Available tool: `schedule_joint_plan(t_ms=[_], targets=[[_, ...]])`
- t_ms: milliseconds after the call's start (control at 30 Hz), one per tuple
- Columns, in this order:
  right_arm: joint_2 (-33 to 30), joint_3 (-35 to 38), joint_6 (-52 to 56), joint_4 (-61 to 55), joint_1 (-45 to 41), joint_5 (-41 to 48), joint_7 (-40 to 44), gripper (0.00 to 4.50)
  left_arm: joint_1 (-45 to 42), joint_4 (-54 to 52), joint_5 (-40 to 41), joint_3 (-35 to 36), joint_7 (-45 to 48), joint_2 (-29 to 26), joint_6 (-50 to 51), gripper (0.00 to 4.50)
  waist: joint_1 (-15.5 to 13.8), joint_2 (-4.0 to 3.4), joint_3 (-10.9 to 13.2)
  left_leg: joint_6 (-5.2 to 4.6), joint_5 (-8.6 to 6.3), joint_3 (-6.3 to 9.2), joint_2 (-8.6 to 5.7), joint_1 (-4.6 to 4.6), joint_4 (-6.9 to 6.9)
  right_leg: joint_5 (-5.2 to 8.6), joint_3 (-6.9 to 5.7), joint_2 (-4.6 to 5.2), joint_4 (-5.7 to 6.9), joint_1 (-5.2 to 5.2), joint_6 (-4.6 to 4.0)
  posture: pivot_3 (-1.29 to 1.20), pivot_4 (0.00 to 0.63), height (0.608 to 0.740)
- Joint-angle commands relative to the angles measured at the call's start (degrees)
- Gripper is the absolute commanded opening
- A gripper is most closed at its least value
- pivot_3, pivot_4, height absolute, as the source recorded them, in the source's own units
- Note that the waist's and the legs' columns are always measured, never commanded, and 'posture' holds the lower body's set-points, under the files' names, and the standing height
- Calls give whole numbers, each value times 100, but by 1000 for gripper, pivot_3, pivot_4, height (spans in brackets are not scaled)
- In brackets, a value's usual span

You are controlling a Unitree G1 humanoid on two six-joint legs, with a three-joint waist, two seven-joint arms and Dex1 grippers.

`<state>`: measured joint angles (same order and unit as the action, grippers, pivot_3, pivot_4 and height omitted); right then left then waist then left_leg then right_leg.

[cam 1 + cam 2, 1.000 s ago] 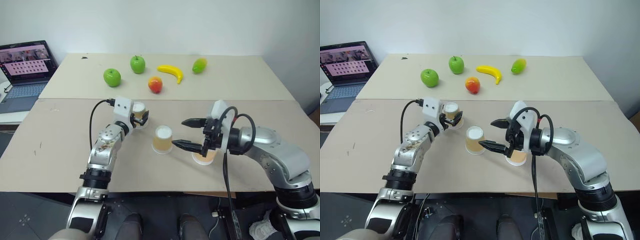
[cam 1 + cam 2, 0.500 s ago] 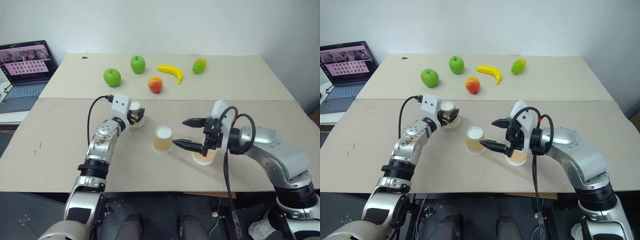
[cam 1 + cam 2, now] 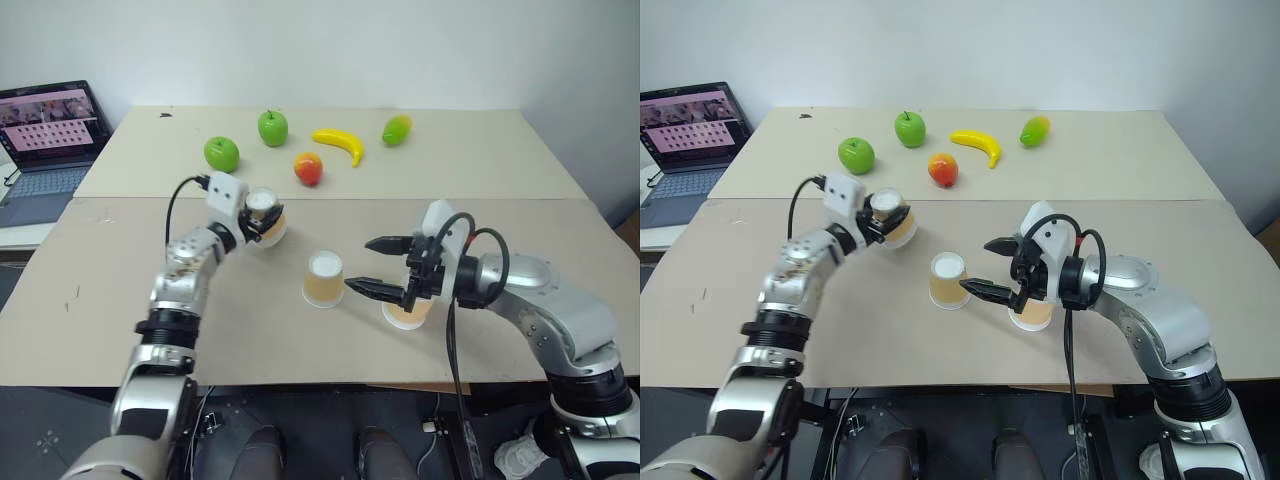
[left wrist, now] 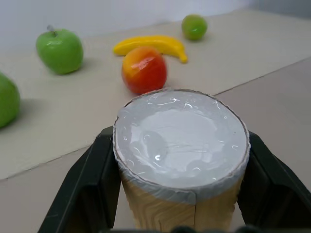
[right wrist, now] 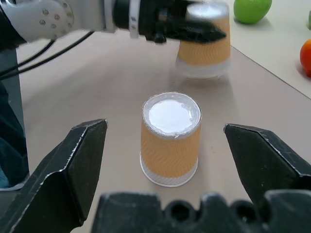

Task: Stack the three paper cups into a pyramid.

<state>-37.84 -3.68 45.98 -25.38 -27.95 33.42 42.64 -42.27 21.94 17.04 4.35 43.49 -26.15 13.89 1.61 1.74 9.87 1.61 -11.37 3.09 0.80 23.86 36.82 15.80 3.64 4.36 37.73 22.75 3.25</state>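
My left gripper is shut on an upside-down paper cup, tan-orange with a white base, and holds it clear of the table. In the left wrist view that cup sits between the two black fingers. A second upside-down cup stands on the table in the middle. The third cup stands just right of it, partly hidden below my right gripper. That gripper is open, pointing left, its fingers spread wide with the middle cup beyond them.
On the far table lie two green apples, a red-orange fruit, a banana and a green-yellow mango. An open laptop stands at the far left. A seam runs between the two tabletops.
My left gripper shut on the left cup, then lifted it up and to the left, off the table. My right arm and the other two cups kept still.
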Motion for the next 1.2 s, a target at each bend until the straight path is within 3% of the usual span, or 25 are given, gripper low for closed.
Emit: schedule_joint_plan(t_ms=[33, 167, 267, 733, 1200], targets=[[-10, 136, -194, -109, 128, -81, -31, 4500, 29, -156, 508, 177, 1612, -838, 156, 2585, 56, -2, 0, 0, 0, 0, 0, -2, -1, 0, 0, 1, 2, 1, 0, 0, 150, 732], [-1, 192, -246, -64, 238, -147, -59, 4500, 3, 273, 316, -130, 2779, -1626, 193, 2585, 76, -3, 0, 0, 0, -1, -1, -6, 0, 1, 0, 2, 2, -6, 0, 0, 150, 732], [11, 225, -284, -47, 274, -167, -85, 4500, -99, 634, 85, -352, 3220, -1849, -23, 2585, 64, -3, 0, 0, 0, 1, 0, -7, 0, 1, -3, 1, 3, -8, 0, 0, 150, 732], [17, 283, -349, -81, 468, -300, -252, 4500, -183, 810, -27, -728, 3488, -648, -723, 2585, 69, -2, 0, -1, 0, 2, 0, 0, 1, 1, -4, 2, 6, -2, 0, 0, 150, 732], [-72, 479, -246, -173, 508, -240, -304, 4500, -51, 963, -247, -954, 3666, -476, -877, 2585, 78, -2, 0, -1, 0, 2, 0, -1, 2, 1, -2, 1, 10, -2, 1, 0, 150, 732]])
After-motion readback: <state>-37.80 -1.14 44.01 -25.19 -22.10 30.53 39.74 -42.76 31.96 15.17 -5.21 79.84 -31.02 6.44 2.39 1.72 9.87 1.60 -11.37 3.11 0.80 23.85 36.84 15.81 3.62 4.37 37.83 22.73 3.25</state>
